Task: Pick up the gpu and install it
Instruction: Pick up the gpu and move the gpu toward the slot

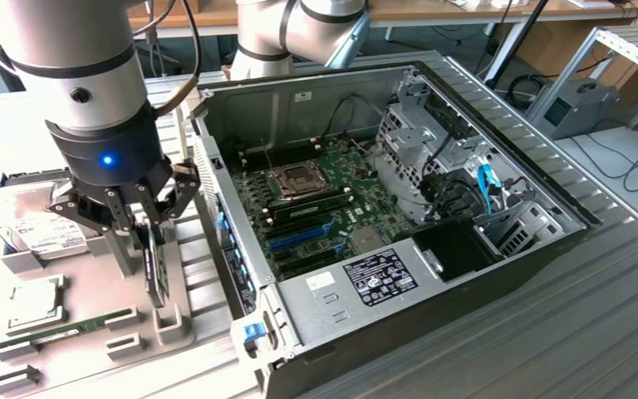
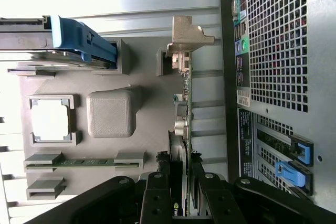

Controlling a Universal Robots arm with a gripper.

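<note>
the gpu, a thin dark circuit card with a silver metal bracket at one end, hangs on edge above the grey plastic tray's edge nearest the open black computer case. my claw is closed on it, a finger on either face. seen edge-on, its faces are hidden, and my fingers cover its upper part. the ridged metal desk shows as a narrow strip between card and case wall.
</note>
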